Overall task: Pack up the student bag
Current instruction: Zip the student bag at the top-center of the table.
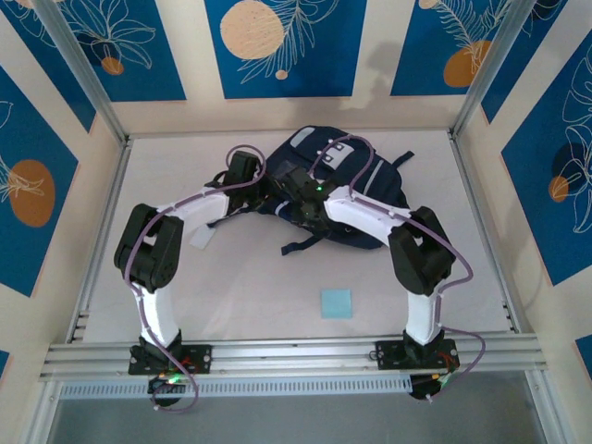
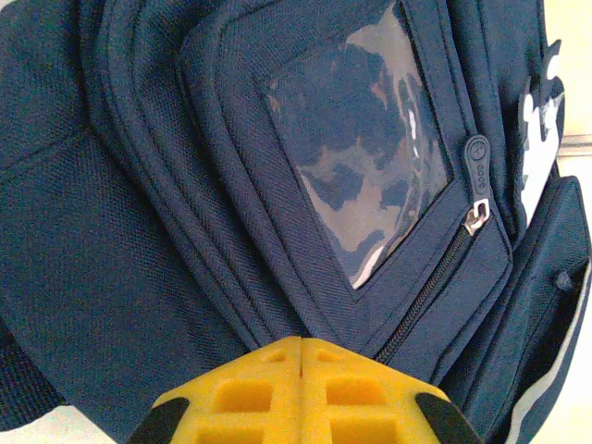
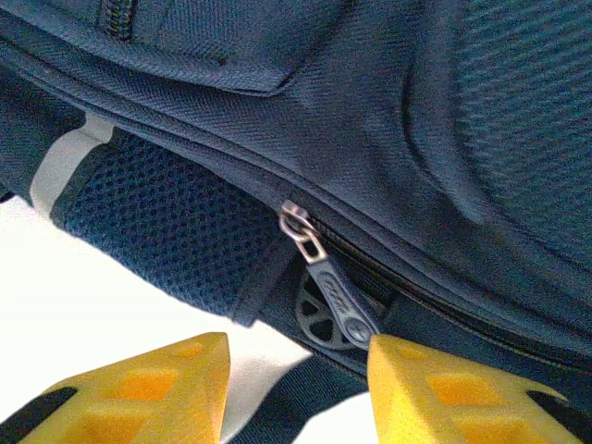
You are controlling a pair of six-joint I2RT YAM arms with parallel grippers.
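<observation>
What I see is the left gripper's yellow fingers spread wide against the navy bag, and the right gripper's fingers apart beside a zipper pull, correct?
Not quite. The left wrist view shows the left gripper shut, fingers pressed together against the student bag, not spread wide. The right gripper is open beside the zipper pull, as you said.
</observation>
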